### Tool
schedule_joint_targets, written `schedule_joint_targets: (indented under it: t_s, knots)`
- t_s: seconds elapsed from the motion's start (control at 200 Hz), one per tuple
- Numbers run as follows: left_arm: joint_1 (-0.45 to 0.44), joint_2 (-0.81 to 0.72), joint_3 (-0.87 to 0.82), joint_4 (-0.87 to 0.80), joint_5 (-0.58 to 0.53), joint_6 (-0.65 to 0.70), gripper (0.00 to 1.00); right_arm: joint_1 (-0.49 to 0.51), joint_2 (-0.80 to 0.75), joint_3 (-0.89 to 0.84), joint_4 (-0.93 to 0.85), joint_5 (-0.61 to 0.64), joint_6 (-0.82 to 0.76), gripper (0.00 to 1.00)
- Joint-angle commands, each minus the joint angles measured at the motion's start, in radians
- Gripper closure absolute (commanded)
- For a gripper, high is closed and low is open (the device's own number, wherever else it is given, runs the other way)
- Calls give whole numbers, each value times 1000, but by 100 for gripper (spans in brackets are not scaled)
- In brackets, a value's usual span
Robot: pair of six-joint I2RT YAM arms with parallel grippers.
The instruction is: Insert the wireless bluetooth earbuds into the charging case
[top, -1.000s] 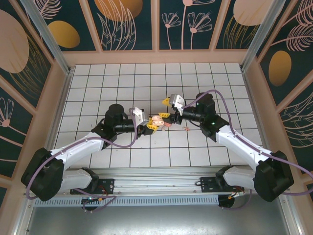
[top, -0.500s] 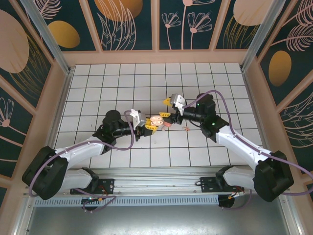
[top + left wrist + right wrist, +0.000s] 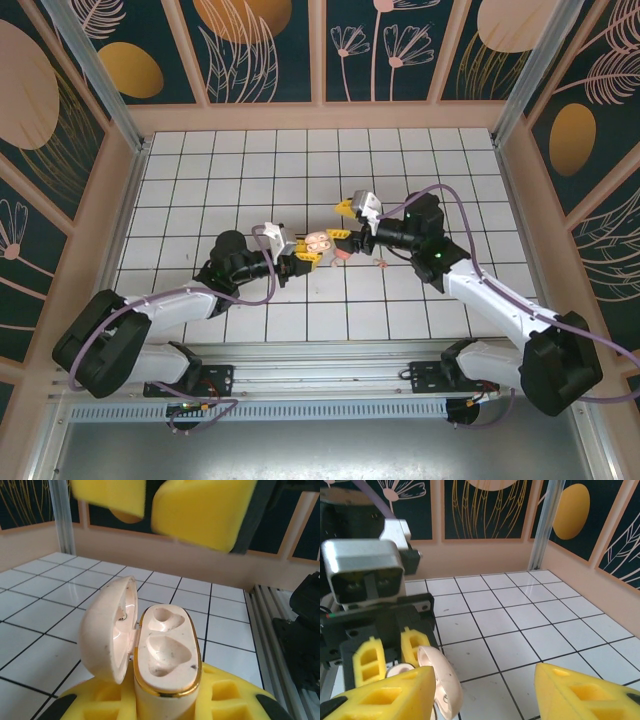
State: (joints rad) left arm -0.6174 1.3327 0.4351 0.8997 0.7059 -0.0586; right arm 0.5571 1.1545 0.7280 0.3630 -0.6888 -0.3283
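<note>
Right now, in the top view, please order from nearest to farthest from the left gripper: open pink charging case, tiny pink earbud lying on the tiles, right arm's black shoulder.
1. Open pink charging case: held by the left gripper.
2. Tiny pink earbud: lying free, rightward.
3. Black shoulder: near-right corner.

No legible text or markings.

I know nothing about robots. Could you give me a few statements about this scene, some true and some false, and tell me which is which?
1. The lid of the charging case stands open. True.
2. The case is already full. False: its two wells are empty.
3. The left tool grips the case. True.
4. The right tool is clamped shut. False: its yellow fingers stand apart.
</note>
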Motion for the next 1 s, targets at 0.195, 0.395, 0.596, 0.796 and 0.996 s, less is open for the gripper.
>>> schedule_joint_targets:
  t_s: [0.195,0.395,0.596,0.796,0.996]
  knots:
    - [-4,30,-7,70,-44,-38,82,-3,-65,15,-98,165,232,47]
    - [-4,33,-9,58,-73,-46,82,-4,-59,97,-455,505,528,49]
    - [-4,37,-9,38,-86,-47,82,-4,-17,158,-762,647,706,51]
    - [-4,29,-4,13,-115,-57,83,-5,60,179,-839,569,766,53]
    - [-4,16,-9,1,-138,-66,83,-53,183,220,-897,569,723,52]
